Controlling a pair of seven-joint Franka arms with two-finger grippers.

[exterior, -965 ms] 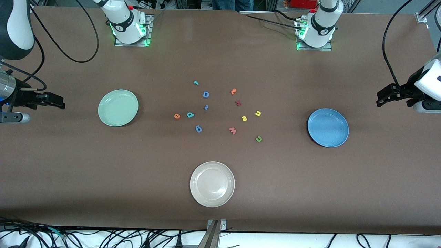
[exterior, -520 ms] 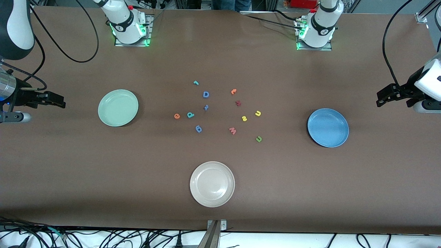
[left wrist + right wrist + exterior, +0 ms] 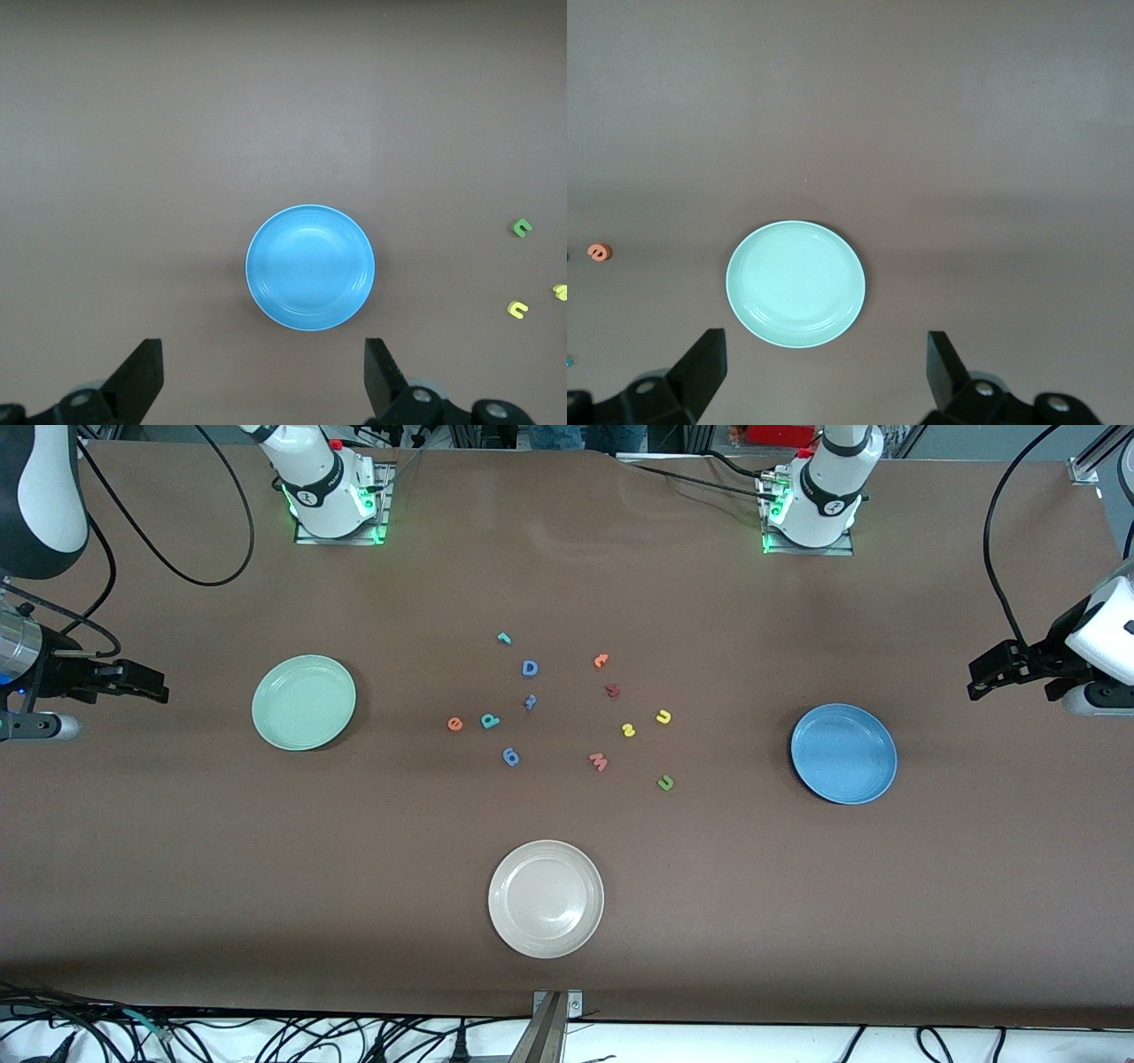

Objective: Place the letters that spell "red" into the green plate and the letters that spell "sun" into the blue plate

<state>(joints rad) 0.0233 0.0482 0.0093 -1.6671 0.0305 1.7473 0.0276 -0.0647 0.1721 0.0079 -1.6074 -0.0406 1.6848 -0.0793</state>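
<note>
The green plate [image 3: 304, 702] lies toward the right arm's end of the table, the blue plate [image 3: 843, 753] toward the left arm's end. Between them lie the orange e [image 3: 454, 724], teal d [image 3: 490, 720] and small teal r [image 3: 504, 638], and closer to the blue plate the yellow s [image 3: 628, 730], yellow u [image 3: 663, 716] and green n [image 3: 665, 782]. My right gripper [image 3: 161, 687] hangs open and empty over the table's end beside the green plate [image 3: 796, 283]. My left gripper [image 3: 974, 680] hangs open and empty beside the blue plate [image 3: 310, 267].
A white plate [image 3: 546, 898] sits nearer the front camera than the letters. Among the letters lie a blue D [image 3: 530, 668], a blue g [image 3: 510, 756], a pink w [image 3: 599, 761], a dark red letter [image 3: 611, 689] and another orange letter [image 3: 601, 660].
</note>
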